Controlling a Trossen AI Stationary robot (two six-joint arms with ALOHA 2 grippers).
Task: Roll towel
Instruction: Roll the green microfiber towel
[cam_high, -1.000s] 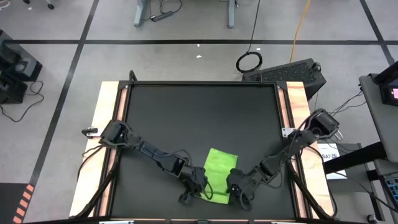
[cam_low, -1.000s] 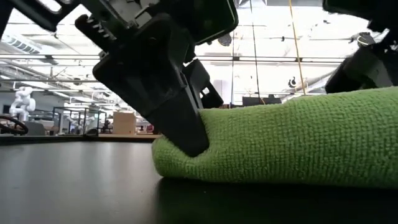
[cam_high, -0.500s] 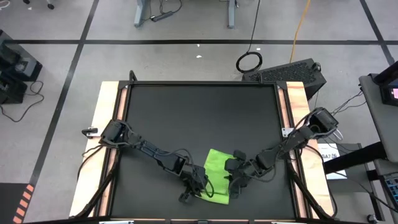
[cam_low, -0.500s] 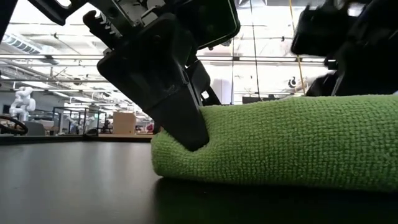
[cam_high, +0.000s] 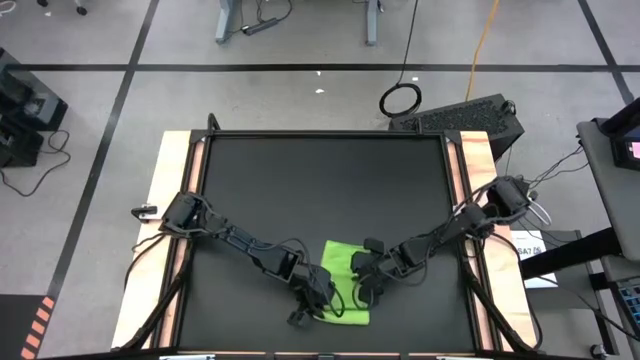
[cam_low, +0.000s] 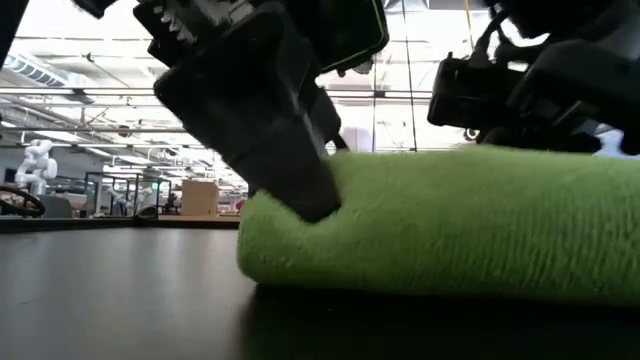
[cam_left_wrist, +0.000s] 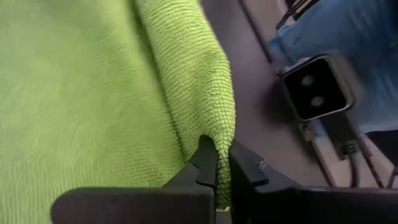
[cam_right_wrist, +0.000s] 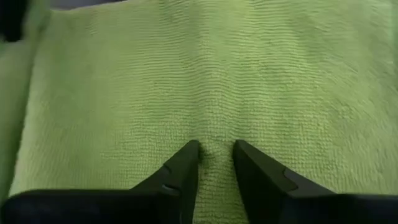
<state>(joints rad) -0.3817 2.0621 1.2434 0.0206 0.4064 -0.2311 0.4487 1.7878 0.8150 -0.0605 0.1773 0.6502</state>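
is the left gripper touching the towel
Touching. The left wrist view shows the left gripper shut on a fold of the towel, the green edge pinched between its fingertips.
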